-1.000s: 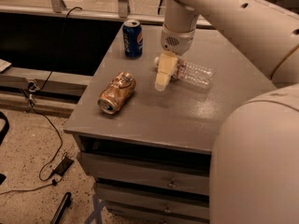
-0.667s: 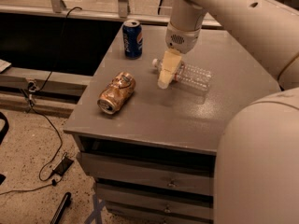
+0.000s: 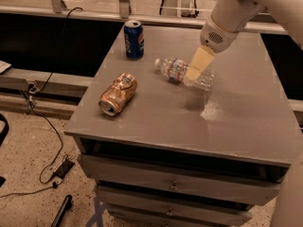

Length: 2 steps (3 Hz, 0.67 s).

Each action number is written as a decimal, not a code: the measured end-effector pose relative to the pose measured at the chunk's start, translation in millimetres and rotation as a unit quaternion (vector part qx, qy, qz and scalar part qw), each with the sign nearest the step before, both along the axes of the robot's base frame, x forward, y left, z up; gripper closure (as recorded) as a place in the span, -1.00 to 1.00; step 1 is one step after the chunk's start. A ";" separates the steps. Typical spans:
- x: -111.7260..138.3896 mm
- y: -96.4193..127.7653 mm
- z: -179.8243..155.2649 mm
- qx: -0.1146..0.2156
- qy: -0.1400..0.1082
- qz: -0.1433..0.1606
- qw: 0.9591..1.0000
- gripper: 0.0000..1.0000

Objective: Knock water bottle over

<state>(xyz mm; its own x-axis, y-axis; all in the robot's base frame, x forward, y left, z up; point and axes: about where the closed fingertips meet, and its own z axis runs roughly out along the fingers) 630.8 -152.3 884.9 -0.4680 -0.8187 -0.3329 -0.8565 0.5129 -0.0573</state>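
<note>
Jaws wide open, seen edge-on as one pale wedge; gripper (image 3: pixel 193 73) at water bottle (image 3: pixel 175 70), contact unclear. Bottle lies sideways on bench (image 3: pixel 142 122) beneath jaws, cap pointing away. We judge knock done: lift straight up, avoid rolling it.

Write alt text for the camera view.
A clear ribbed plastic water bottle with a white cap lies on its side on a grey cabinet top, the robot's cream pincer overlapping its middle. A blue soda can stands upright behind it; a crushed gold can lies front-left.
</note>
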 end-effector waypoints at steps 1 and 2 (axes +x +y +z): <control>-7.3 -33.0 2.5 0.031 -0.029 -0.006 0.999 -1.00; -17.6 -68.8 -2.5 0.063 -0.054 -0.002 0.997 -1.00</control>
<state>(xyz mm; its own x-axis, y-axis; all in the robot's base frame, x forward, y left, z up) 613.1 -221.1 882.4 -0.4276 -0.7646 -0.4822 -0.8465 0.5259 -0.0834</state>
